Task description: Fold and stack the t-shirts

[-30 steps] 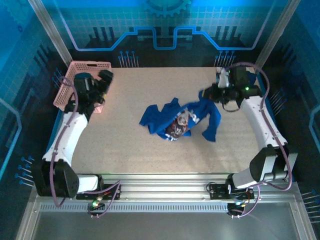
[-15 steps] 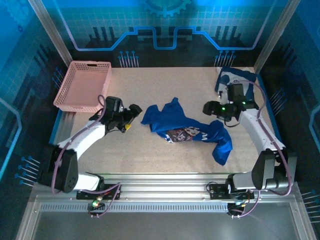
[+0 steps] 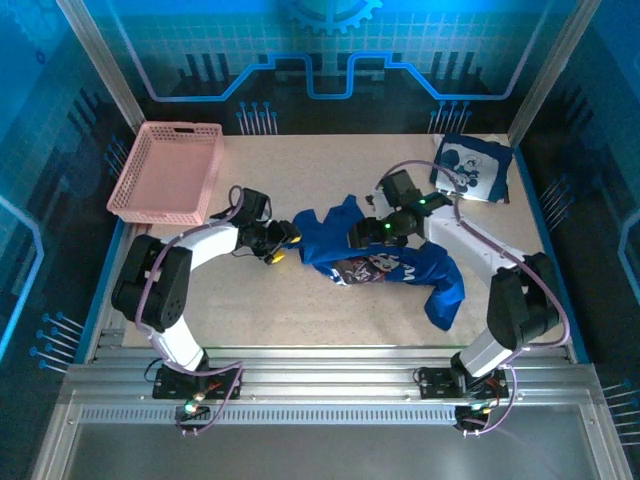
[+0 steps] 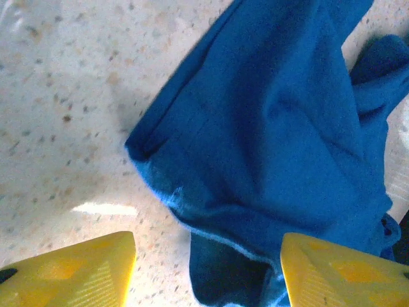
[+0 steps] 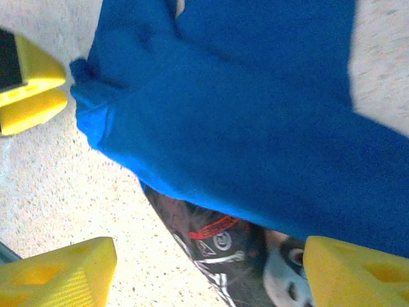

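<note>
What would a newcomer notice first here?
A crumpled royal-blue cloth t-shirt with a red-white-dark print lies mid-table, flanked by the left pincer, open at its left edge, and the right pincer, open over its middle. A folded blue t-shirt with a white-and-black cartoon sits at the far right corner, a pink plastic lattice basket at the far left.
</note>
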Action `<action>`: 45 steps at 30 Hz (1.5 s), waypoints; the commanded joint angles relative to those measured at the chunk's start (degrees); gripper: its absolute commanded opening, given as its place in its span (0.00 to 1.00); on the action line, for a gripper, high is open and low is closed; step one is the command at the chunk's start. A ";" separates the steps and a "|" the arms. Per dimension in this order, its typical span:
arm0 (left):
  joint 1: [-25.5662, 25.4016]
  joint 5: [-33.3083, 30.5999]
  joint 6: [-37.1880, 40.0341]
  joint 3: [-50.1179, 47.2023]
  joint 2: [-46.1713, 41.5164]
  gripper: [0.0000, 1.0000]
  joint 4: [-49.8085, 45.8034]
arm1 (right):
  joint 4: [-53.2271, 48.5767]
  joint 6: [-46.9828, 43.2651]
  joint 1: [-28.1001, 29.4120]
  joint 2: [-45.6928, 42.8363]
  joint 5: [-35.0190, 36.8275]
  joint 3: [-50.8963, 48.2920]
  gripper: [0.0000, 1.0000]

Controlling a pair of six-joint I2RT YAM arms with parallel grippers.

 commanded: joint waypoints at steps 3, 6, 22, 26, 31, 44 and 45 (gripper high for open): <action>-0.83 2.62 -1.83 3.30 4.15 0.59 3.24 | -1.40 2.85 1.55 3.99 2.82 3.66 0.78; -1.43 4.04 -2.85 4.08 3.41 0.60 4.09 | -3.16 3.59 -0.02 2.94 4.29 3.01 0.78; -7.11 8.39 -6.69 9.39 7.23 0.51 7.13 | -13.04 2.96 -25.93 -12.00 10.92 -12.90 0.78; -7.86 8.56 -5.08 11.89 8.68 0.33 5.41 | -10.02 2.75 -29.39 -10.05 10.28 -17.96 0.78; -7.53 8.54 -3.15 14.21 8.33 0.06 3.83 | -2.78 4.08 -33.10 -4.15 7.43 -19.26 0.65; 3.27 5.23 8.05 32.40 -4.67 0.00 -2.48 | 7.34 4.64 -24.82 -5.58 -5.37 4.71 0.00; 4.25 5.08 8.97 34.27 -5.58 0.00 -2.95 | 8.27 4.47 -23.56 -5.47 -6.48 7.35 0.00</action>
